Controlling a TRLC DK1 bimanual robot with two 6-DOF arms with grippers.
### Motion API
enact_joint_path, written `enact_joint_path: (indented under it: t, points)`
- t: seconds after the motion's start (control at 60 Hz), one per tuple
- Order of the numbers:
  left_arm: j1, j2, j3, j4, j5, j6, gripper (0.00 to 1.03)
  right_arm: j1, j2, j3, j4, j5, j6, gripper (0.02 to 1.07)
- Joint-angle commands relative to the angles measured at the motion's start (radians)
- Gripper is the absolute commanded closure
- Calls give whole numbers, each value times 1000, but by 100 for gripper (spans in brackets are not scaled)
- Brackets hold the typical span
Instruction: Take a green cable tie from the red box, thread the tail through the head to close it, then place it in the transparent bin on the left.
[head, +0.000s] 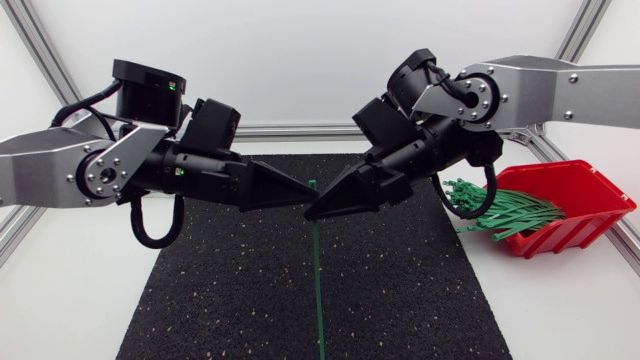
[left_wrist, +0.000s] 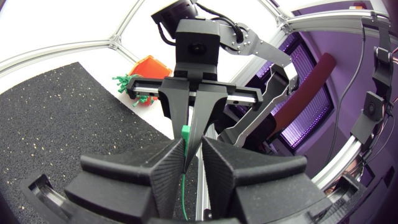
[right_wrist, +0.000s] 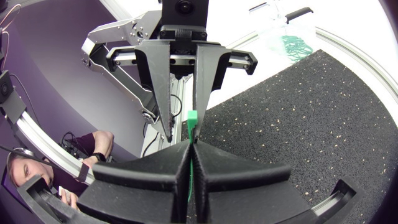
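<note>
A green cable tie (head: 317, 280) hangs straight down over the black mat (head: 420, 290), its head (head: 312, 184) on top. My right gripper (head: 320, 208) comes in from the right and is shut on the tie just under the head. In the right wrist view the strap (right_wrist: 189, 140) runs between its pressed fingers (right_wrist: 189, 146). My left gripper (head: 303, 198) meets it tip to tip from the left. Its fingers stand slightly apart (left_wrist: 194, 148), and the strap (left_wrist: 184, 171) lies against one inner face. The red box (head: 575, 200) of green ties (head: 505, 212) stands at the right.
Seen from the right wrist, a transparent bin (right_wrist: 283, 28) holding green loops (right_wrist: 293, 46) stands past the mat's far corner. The white table surrounds the mat, with an aluminium frame along its edges.
</note>
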Motion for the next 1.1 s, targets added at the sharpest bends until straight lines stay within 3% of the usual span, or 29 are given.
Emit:
enact_joint_path:
  t: [0.0, 0.383, 0.567, 0.633, 0.717, 0.983, 1.083]
  points:
    - [-9, 20, -11, 8, 14, -10, 85, 2, -12, -23, 6, -1, 26, 101]
    - [-14, 26, -16, 13, -8, -8, 99, 2, -26, -35, 22, -1, 29, 101]
    - [-18, 26, -14, 13, -15, -8, 99, 10, -35, -49, 37, -1, 30, 101]
    - [-18, 23, -11, 13, -15, -10, 99, 10, -37, -60, 45, 1, 29, 89]
    - [-5, 13, -6, 13, -15, -14, 99, 11, -38, -74, 54, 4, 29, 82]
    - [15, 1, -5, 13, -15, -19, 99, 11, -40, -94, 63, 13, 27, 83]
    - [15, 0, -6, 13, -15, -19, 99, 13, -40, -97, 66, 13, 27, 98]
